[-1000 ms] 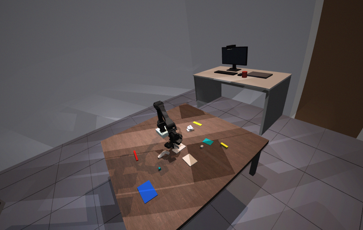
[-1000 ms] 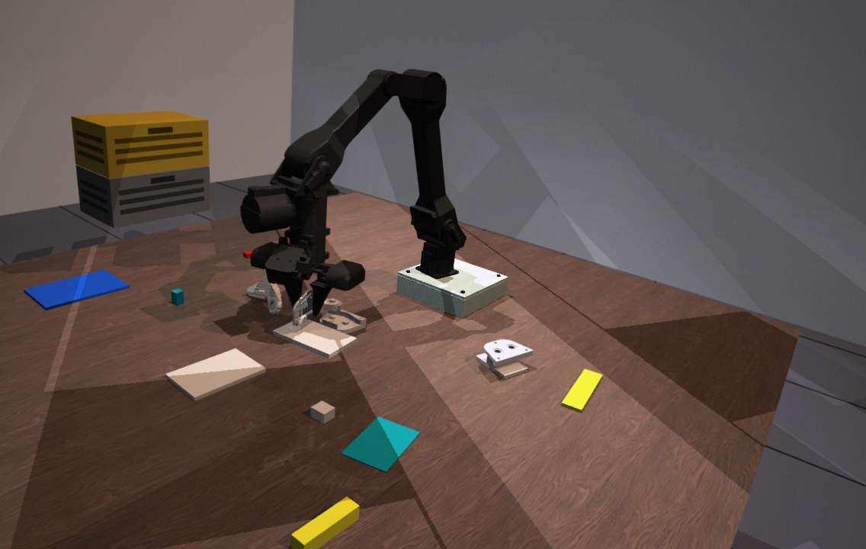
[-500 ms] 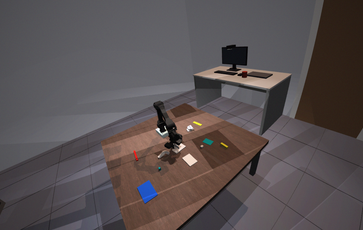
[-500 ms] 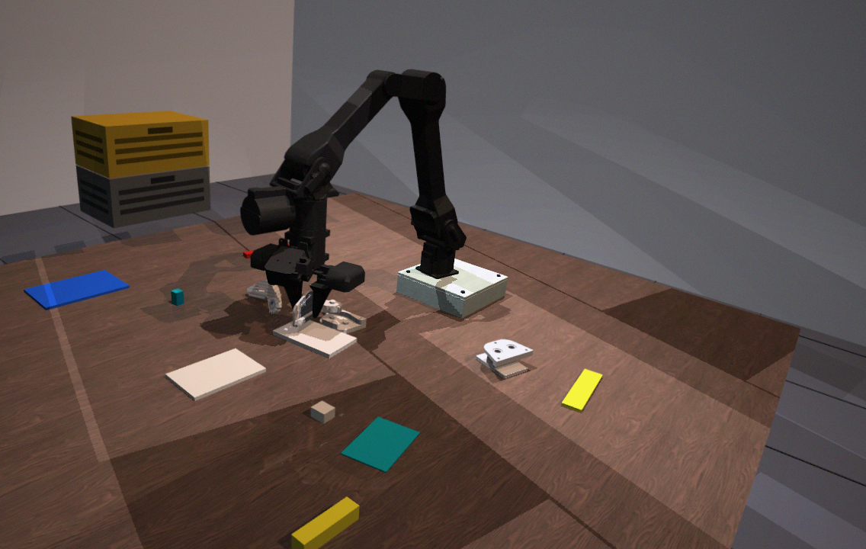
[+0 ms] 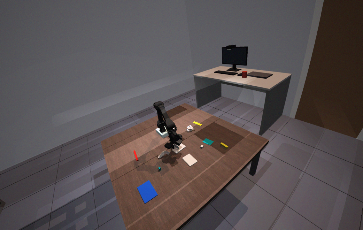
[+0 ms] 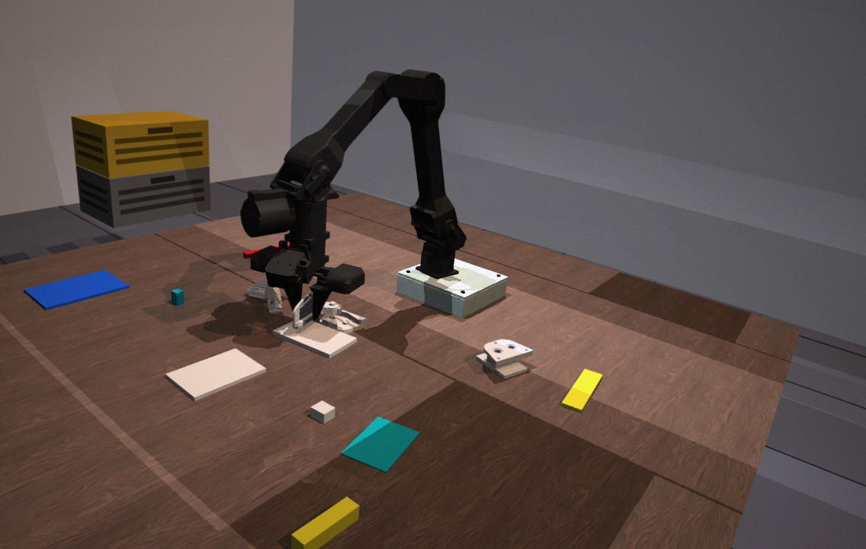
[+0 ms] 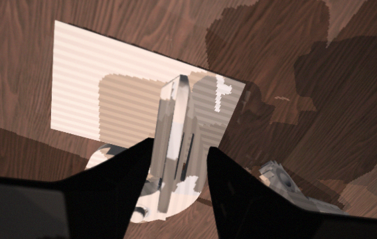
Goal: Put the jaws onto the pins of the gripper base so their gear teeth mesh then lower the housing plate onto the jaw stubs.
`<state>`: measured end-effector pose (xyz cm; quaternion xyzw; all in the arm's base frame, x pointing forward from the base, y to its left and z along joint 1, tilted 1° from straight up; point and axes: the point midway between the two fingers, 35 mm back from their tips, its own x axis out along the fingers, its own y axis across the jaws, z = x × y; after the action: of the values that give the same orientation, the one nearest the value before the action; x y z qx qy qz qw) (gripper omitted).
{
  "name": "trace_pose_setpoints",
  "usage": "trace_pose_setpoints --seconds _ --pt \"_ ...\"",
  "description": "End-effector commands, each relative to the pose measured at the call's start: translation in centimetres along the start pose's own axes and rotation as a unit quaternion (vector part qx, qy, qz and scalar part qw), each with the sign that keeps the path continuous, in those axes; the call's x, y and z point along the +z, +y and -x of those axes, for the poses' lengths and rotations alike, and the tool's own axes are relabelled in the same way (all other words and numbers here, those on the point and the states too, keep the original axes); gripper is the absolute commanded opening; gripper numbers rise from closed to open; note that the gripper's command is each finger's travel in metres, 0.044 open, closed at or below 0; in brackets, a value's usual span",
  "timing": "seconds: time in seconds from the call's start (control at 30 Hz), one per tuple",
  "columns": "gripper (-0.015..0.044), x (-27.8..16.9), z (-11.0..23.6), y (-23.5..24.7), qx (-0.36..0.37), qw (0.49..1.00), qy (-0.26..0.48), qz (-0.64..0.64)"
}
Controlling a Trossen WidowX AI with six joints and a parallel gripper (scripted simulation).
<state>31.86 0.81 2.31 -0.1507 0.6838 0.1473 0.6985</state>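
Observation:
My gripper (image 6: 306,313) (image 7: 181,149) is shut on one white jaw (image 7: 178,133), whose tall thin part stands on edge between the fingertips. The held jaw is low over the white gripper base (image 6: 356,320) (image 7: 186,200); I cannot tell whether it touches a pin. One base pin (image 7: 139,213) shows, and the rest is hidden by jaw and fingers. The other white jaw (image 5: 163,154) (image 6: 262,293) (image 7: 281,180) lies on the table beside the base, its teeth not meshed. The white housing plate (image 5: 189,126) (image 6: 508,349) with two holes lies apart on the arm's other side.
A pale plate (image 5: 181,148) (image 6: 334,343) (image 7: 72,76) adjoins the base. Another pale plate (image 5: 189,159) (image 6: 214,373), a white block (image 6: 322,412), teal sheet (image 6: 381,444), teal block (image 6: 177,296), blue sheet (image 6: 78,288), red bar (image 5: 135,155) and two yellow pieces (image 6: 582,390) (image 6: 327,522) lie around.

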Motion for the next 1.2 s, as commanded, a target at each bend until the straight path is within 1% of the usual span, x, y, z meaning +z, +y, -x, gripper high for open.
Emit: trace_pose_setpoints --seconds 0.0,1.17 --pt "0.0134 -0.05 -0.26 -0.01 -0.001 1.000 0.001 0.003" --pt "0.0134 -0.06 -1.10 -0.01 -0.001 1.000 0.001 0.004"
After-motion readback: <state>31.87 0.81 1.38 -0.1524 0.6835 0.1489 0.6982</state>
